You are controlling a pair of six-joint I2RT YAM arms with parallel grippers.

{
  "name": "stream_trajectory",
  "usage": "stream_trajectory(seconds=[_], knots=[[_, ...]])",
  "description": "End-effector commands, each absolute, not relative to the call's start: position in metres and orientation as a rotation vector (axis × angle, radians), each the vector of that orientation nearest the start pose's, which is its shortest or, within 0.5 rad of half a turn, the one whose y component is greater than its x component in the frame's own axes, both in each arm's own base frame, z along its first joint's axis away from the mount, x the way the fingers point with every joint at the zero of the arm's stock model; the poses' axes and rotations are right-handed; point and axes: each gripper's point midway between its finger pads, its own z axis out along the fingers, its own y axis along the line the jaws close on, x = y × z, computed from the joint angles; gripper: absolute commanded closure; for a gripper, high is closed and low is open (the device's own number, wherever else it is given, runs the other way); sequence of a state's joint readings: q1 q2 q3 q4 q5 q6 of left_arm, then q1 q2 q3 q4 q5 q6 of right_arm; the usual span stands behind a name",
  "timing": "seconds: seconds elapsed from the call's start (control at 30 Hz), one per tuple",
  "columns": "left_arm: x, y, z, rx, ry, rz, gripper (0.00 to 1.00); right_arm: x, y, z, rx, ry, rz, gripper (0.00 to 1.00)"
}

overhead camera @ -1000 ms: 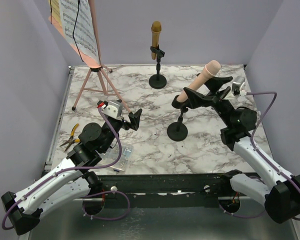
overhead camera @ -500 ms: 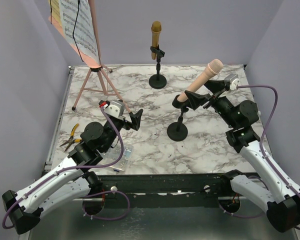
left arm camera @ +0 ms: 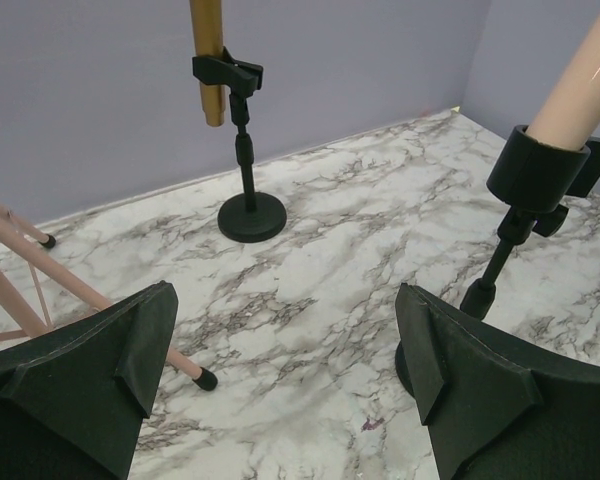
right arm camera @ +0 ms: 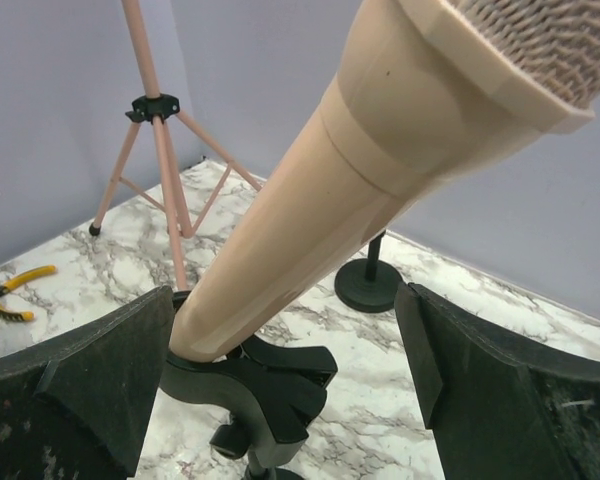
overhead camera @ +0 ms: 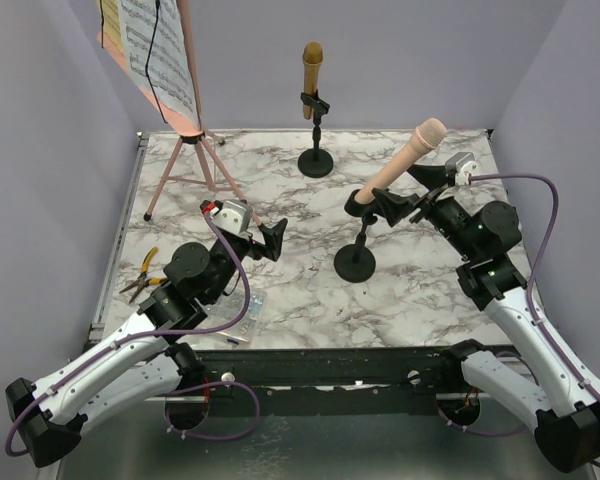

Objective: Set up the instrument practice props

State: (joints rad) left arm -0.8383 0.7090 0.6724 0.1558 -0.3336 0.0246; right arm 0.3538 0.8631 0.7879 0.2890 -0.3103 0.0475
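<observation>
Left jaws: released, empty, high over marbled worktop (overhead camera: pixel 300 290).
Right jaws: spread wide, pale pink tapered microphone (right arm camera: pixel 310 210) between them, ungripped; your nearer arm.
Microphone axis: slanted, head toward right wrist, tail clipped in black round-based holder (overhead camera: pixel 355 262).
Far: gold microphone (overhead camera: pixel 312 70) upright, clipped.

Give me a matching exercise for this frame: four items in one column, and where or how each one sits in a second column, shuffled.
1. gold microphone
2. pink microphone
3. music rack
4. pliers

A. tilted in the near holder
B. lying flat at the left edge of the table
C. upright in the far holder
D. standing in the far-left corner

Pairs: 1-C, 2-A, 3-D, 4-B
</observation>
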Motion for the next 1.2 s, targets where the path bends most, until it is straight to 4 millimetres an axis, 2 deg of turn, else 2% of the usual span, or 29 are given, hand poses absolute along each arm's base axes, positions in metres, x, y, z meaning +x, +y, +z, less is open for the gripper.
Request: stream_trajectory(seconds=[0.0, 0.23, 0.33, 0.5, 0.57, 0.67, 0.7, 0.77, 0.87, 0.9, 0.93, 0.97, 1.0, 1.03, 1.07, 1.13, 1.17], knots=[[0.249, -0.194, 0.327, 0.353, 1.422, -0.444, 0.01, 0.296, 0.162, 0.356, -0.495, 1.316, 0.476, 0.0], [0.248, -0.191, 0.328, 0.345, 1.418, -0.441, 0.01, 0.285, 0.147, 0.355, -0.464, 1.317, 0.42, 0.0], [0.249, -0.193, 0.328, 0.346, 1.423, -0.446, 0.01, 0.289, 0.128, 0.344, -0.377, 1.375, 0.339, 0.0], [0.249, -0.196, 0.326, 0.331, 1.439, -0.473, 0.01, 0.309, 0.041, 0.305, -0.005, 1.499, -0.018, 0.0], [0.248, -0.196, 0.329, 0.311, 1.443, -0.494, 0.01, 0.312, 0.015, 0.294, 0.09, 1.522, -0.073, 0.0], [0.243, -0.205, 0.338, 0.262, 1.448, -0.605, 0.01, 0.324, -0.011, 0.275, 0.217, 1.587, -0.037, 0.0], [0.24, -0.211, 0.345, 0.258, 1.443, -0.655, 0.01, 0.331, -0.013, 0.268, 0.238, 1.628, 0.0, 0.0], [0.234, -0.229, 0.36, 0.275, 1.446, -0.77, 0.02, 0.345, -0.003, 0.253, 0.214, 1.719, 0.118, 0.0], [0.229, -0.257, 0.392, 0.321, 1.462, -0.908, 0.02, 0.354, 0.051, 0.245, -0.007, 1.805, 0.405, 0.0], [0.228, -0.269, 0.398, 0.355, 1.477, -0.944, 0.02, 0.354, 0.062, 0.241, -0.038, 1.823, 0.47, 0.0], [0.227, -0.278, 0.414, 0.372, 1.475, -0.982, 0.02, 0.355, 0.068, 0.24, -0.04, 1.834, 0.519, 0.0], [0.227, -0.292, 0.416, 0.414, 1.507, -1.022, 0.02, 0.356, 0.07, 0.237, -0.016, 1.849, 0.543, 0.0], [0.226, -0.302, 0.428, 0.44, 1.507, -1.058, 0.03, 0.356, 0.07, 0.232, 0.022, 1.863, 0.56, 0.0], [0.227, -0.317, 0.43, 0.48, 1.529, -1.095, 0.03, 0.356, 0.068, 0.229, 0.053, 1.871, 0.563, 0.0], [0.226, -0.328, 0.439, 0.52, 1.521, -1.136, 0.03, 0.355, 0.066, 0.225, 0.072, 1.878, 0.555, 0.0], [0.228, -0.351, 0.447, 0.592, 1.519, -1.187, 0.03, 0.352, 0.062, 0.219, 0.133, 1.884, 0.548, 0.0], [0.234, -0.361, 0.443, 0.616, 1.535, -1.191, 0.03, 0.349, 0.063, 0.218, 0.146, 1.884, 0.557, 0.0]])
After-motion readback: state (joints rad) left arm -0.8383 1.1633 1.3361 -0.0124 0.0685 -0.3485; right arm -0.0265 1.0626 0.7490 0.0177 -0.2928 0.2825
